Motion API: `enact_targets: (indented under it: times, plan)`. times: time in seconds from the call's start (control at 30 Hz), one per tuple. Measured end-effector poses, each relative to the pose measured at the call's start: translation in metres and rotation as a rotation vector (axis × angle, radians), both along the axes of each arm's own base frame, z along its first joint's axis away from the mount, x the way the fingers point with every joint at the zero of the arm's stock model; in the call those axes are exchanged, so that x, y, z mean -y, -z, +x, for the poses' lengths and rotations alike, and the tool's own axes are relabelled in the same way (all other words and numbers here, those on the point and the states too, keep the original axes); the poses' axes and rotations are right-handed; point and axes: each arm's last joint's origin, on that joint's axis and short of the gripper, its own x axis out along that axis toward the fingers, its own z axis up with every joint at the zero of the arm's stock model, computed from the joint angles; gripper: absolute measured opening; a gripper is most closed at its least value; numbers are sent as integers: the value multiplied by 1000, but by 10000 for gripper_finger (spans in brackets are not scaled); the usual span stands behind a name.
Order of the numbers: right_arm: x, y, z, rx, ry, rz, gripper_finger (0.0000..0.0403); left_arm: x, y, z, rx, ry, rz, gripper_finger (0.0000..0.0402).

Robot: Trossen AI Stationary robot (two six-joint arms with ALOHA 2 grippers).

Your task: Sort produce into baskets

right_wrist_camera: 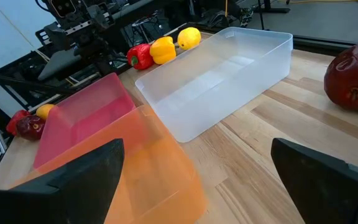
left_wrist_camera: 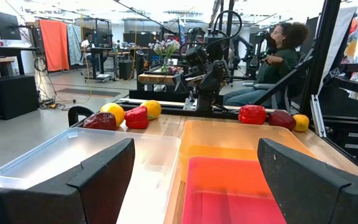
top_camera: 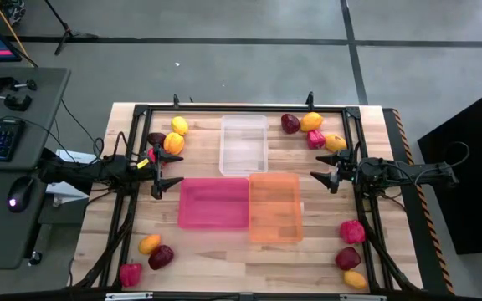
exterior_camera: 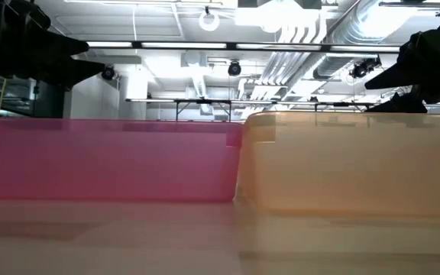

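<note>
1. Plainly, nothing is sorted yet: the clear bin (top_camera: 243, 144), pink bin (top_camera: 214, 203) and orange bin (top_camera: 274, 206) all sit empty mid-table (top_camera: 224, 267), and every piece lies outside them.
2. The left claw (top_camera: 168, 167) hovers released at 9 o'clock of the bins, holding nothing. Its nearest pickings are the cluster just beside it toward 10 o'clock: a yellow citrus (top_camera: 179, 125), an orange pepper (top_camera: 174, 143) and a maroon piece (top_camera: 156, 139).
3. For a good first grasp I would drop that claw over the orange pepper from above, fingers straddling its widest part, since glossy rounded toys likely slip from a shallow pinch.
4. A second group waits at 7 o'clock: an orange citrus (top_camera: 149, 244), a maroon one (top_camera: 161, 257) and a red pepper (top_camera: 130, 273).
5. The right claw (top_camera: 325, 176) hangs released at 3 o'clock, empty. Its closest group lies toward 1 o'clock, a maroon piece (top_camera: 290, 124) among it; three more sit at 5 o'clock.
6. Best keep one kind per bin, and work each arm on its own side so they stay apart.
</note>
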Motion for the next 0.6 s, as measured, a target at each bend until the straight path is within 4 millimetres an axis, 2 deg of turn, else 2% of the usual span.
enact_targets:
  times: [0.33,0.4,0.47,0.6]
  plan:
    - [0,-1,0,8,5,5,397,0,0,0,0,0,0,328]
    - [0,-5,1,94,33,117,397,0,0,0,0,0,0,328]
    - [0,-11,2,217,74,312,397,0,0,0,0,0,0,328]
    - [5,-20,2,456,292,529,397,0,0,0,0,0,0,328]
